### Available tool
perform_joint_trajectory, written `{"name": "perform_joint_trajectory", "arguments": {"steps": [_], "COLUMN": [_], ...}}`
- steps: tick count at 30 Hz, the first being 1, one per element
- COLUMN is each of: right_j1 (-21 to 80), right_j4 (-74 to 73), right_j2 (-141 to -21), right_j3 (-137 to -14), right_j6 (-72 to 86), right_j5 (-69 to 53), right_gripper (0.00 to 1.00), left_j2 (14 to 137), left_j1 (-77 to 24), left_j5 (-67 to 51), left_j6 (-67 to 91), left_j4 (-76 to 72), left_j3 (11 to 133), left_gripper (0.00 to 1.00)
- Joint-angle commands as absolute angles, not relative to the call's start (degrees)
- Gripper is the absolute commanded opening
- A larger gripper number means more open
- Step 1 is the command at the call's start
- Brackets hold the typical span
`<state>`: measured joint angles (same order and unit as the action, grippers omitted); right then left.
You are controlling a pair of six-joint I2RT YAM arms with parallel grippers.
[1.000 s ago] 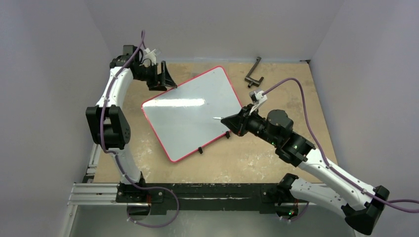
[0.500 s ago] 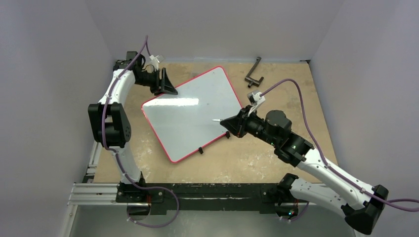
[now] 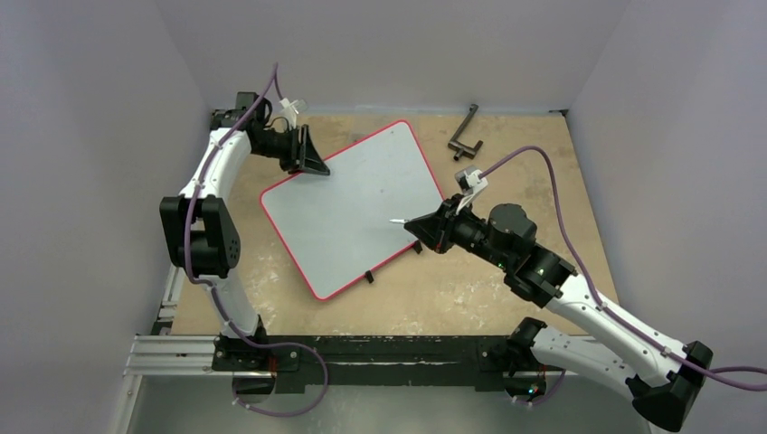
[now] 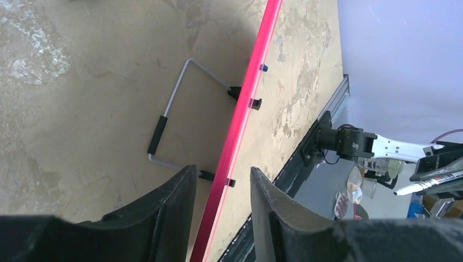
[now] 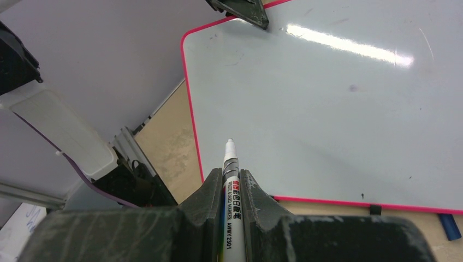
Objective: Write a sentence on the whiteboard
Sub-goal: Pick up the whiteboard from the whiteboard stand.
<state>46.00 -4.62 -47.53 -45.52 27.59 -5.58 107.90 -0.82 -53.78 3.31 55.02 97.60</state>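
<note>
Though both arms are in place, no word is on the whiteboard (image 3: pixel 348 208) yet. It lies askew in the middle of the table (image 3: pixel 470 289), its white face bare apart from a few faint specks. At its far left corner the left gripper (image 3: pixel 312 163) straddles the red rim, jaws spread to either side with a gap showing, so I'd say the board is not clamped. Over the right edge the right gripper (image 3: pixel 423 226) pinches a marker (image 3: pixel 398 219), uncapped, its tip pointing across the board; whether it touches I cannot tell. By my reckoning the whole sentence is left to write.
</note>
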Motion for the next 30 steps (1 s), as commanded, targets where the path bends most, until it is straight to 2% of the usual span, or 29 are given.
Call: {"name": "perform_joint_trajectory", "arguments": {"steps": [1,5,11,16,24,30], "right_j1": [45.8,45.8,45.8,45.8,45.8,45.8], "right_j4": [-2.5,-2.5,-2.1,-1.8,0.1,1.5], "right_j2": [-46.7,-46.9,-47.6,-48.2,-49.2,-50.2], "right_j3": [-45.4,-45.5,-45.6,-45.6,-45.2,-44.9], "right_j6": [28.0,28.0,28.0,28.0,28.0,27.5], "right_j5": [-6.2,-6.2,-7.0,-7.3,-8.3,-9.1], "right_gripper": [0.00,0.00,0.00,0.00,0.00,0.00], "left_j2": [104.5,104.2,103.1,102.0,98.9,92.6], "left_j1": [-1.4,-1.5,-1.6,-1.9,-4.0,-6.2], "left_j5": [-56.0,-55.9,-55.8,-55.3,-53.3,-50.2], "left_j6": [2.4,2.3,2.3,2.4,0.5,-3.6], "left_j4": [55.1,55.4,55.5,55.6,55.2,47.0], "left_j3": [97.8,98.1,98.3,98.1,96.7,87.4], "left_gripper": [0.39,0.34,0.20,0.00,0.00,0.00]}}
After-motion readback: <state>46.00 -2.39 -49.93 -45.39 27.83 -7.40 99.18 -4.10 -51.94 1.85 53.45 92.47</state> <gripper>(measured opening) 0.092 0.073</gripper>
